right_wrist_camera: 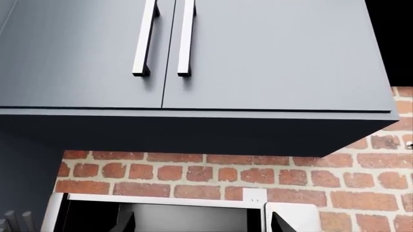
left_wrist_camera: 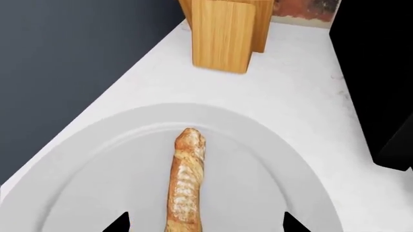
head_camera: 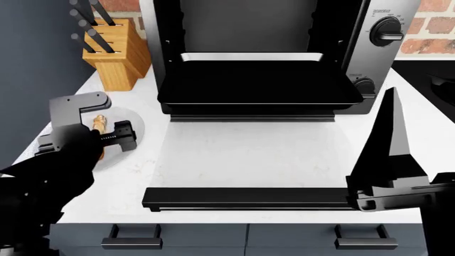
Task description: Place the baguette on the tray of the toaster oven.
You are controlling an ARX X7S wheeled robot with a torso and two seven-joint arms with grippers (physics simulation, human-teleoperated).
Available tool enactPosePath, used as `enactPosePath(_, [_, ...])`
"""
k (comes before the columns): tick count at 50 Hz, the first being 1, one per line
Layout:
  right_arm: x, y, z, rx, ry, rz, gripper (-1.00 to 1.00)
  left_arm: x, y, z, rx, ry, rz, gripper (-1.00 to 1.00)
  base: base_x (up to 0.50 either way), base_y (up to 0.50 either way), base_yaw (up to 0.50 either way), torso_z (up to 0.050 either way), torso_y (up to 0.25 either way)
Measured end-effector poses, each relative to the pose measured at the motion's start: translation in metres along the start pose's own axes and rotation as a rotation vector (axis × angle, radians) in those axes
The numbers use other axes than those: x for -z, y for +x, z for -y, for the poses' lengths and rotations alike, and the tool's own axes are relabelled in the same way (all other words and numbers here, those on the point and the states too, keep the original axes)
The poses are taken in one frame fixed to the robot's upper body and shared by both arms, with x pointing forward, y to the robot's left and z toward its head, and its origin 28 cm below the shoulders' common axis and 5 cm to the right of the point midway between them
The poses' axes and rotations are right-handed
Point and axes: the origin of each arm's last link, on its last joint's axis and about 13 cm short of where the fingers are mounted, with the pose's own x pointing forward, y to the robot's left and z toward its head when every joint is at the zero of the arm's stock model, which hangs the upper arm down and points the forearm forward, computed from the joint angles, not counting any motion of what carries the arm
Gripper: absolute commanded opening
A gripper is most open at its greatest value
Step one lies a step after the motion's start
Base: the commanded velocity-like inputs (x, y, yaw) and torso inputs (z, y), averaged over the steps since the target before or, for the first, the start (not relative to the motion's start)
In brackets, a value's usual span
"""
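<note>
The baguette (left_wrist_camera: 185,179) lies on a round light grey plate (left_wrist_camera: 258,159) at the counter's left; in the head view the baguette (head_camera: 99,122) is partly hidden by my left gripper (head_camera: 105,128). In the left wrist view that gripper (left_wrist_camera: 206,225) is open, one fingertip on each side of the loaf, not touching it. The black tray (head_camera: 259,84) sticks out of the open toaster oven (head_camera: 376,58). My right gripper (head_camera: 389,98) points upward at the right, open and empty; its view shows the oven's top (right_wrist_camera: 174,212) between the fingertips.
A wooden knife block (head_camera: 117,53) stands behind the plate, also in the left wrist view (left_wrist_camera: 223,36). The oven door lies flat on the counter with its long black bar handle (head_camera: 249,198) at the front edge. A gas hob (head_camera: 444,80) is far right. Wall cabinets (right_wrist_camera: 193,53) hang above.
</note>
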Motion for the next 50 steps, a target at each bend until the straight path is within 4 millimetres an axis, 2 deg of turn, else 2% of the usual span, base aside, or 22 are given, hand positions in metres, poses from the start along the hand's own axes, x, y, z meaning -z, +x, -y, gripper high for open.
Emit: enactPosePath(50, [0.002, 0.000, 0.000, 0.004, -0.009, -0.006, 1.00, 0.012, 0.008, -0.001, -0.012, -0.010, -0.036, 1.00, 0.00, 0.00, 0.00, 0.000, 0.000])
